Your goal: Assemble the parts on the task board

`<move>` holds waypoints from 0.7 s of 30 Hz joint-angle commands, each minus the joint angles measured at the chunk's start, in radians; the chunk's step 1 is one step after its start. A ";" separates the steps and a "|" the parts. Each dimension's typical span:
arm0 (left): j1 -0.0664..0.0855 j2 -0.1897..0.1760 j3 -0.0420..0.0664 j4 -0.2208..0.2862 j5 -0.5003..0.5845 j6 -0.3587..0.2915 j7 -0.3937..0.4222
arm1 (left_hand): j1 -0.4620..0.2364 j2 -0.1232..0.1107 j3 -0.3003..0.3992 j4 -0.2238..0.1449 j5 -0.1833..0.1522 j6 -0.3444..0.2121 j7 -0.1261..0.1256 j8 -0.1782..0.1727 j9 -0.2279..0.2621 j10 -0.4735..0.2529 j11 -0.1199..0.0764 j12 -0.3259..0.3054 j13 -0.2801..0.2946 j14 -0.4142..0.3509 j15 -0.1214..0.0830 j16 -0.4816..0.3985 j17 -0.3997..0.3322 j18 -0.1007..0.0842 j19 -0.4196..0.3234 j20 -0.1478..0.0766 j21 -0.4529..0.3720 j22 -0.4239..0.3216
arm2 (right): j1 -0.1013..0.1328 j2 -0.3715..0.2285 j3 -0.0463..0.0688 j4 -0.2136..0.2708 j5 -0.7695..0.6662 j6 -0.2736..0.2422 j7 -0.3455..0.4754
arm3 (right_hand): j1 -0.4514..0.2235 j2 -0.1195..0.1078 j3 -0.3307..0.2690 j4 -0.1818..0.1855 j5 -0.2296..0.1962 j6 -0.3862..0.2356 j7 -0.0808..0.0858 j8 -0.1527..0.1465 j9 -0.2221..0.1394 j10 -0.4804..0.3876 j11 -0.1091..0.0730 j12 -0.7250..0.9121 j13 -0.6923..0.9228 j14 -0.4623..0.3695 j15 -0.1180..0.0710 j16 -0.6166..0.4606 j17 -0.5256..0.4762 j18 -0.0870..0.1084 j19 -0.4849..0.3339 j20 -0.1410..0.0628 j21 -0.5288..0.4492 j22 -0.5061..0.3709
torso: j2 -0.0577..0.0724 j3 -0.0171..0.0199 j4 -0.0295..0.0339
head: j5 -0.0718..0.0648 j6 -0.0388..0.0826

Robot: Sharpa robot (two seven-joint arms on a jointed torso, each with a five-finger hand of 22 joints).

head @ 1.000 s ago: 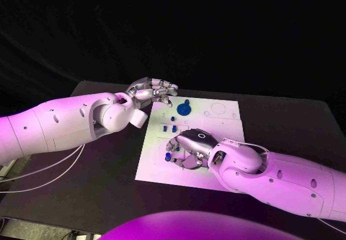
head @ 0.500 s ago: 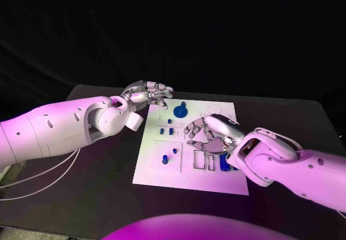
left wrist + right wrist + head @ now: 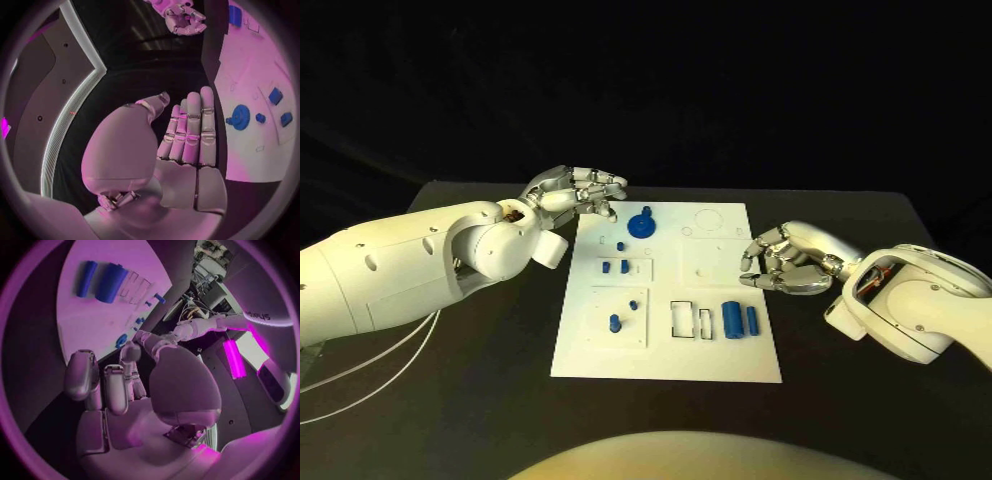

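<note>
White task board (image 3: 718,360) (right edge partly covered) lies between both empty hands.

— From my desk I saw two smooth white arm shells, bulging at the joints, dotted with small dark screw holes. What did you get on the hands?

— The left hand (image 3: 574,190) and right hand (image 3: 788,262) were silver metal, segmented, with rounded palm covers (matte ones, on my wrist feeds). Thin white cables trailed under the left arm (image 3: 408,265).

— I noted dark lettering on the robot's body, and an orange-lined opening near the wrist of the right arm (image 3: 920,300).
</note>
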 commanded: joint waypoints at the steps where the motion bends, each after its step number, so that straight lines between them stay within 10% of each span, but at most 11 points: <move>1: 0.000 0.001 0.000 -0.001 -0.002 0.011 0.012 | -0.002 0.010 -0.002 -0.001 0.001 -0.005 0.000 0.005 -0.001 -0.007 -0.002 0.004 0.002 -0.008 0.001 0.003 -0.001 0.005 0.003 0.003 -0.003 -0.001 | -0.007 -0.023 -0.003 0.018 -0.026 0.090 -0.154 | -0.021 0.005 -0.020 0.037 -0.009 -0.026 0.000 0.029 0.035 0.065 0.005 0.215 0.219 0.063 -0.004 0.024 0.055 -0.010 0.015 -0.001 0.025 0.086 | 0.000 -0.0002 0.0010 | -0.013 0.001; 21: -0.001 -0.002 0.000 0.000 -0.027 0.019 0.012 | -0.001 0.010 -0.003 -0.001 0.001 -0.006 0.000 0.006 -0.001 -0.008 -0.002 0.006 0.002 -0.009 0.001 0.003 -0.001 0.005 0.003 0.003 -0.004 -0.002 | -0.101 0.012 -0.012 0.059 -0.150 0.041 -0.389 | -0.074 0.002 -0.105 0.162 -0.017 -0.083 0.016 0.030 0.057 0.142 0.019 0.379 0.394 0.089 0.012 0.081 0.201 -0.031 0.060 0.009 0.132 0.147 | 0.002 -0.0028 0.0036 | -0.016 -0.005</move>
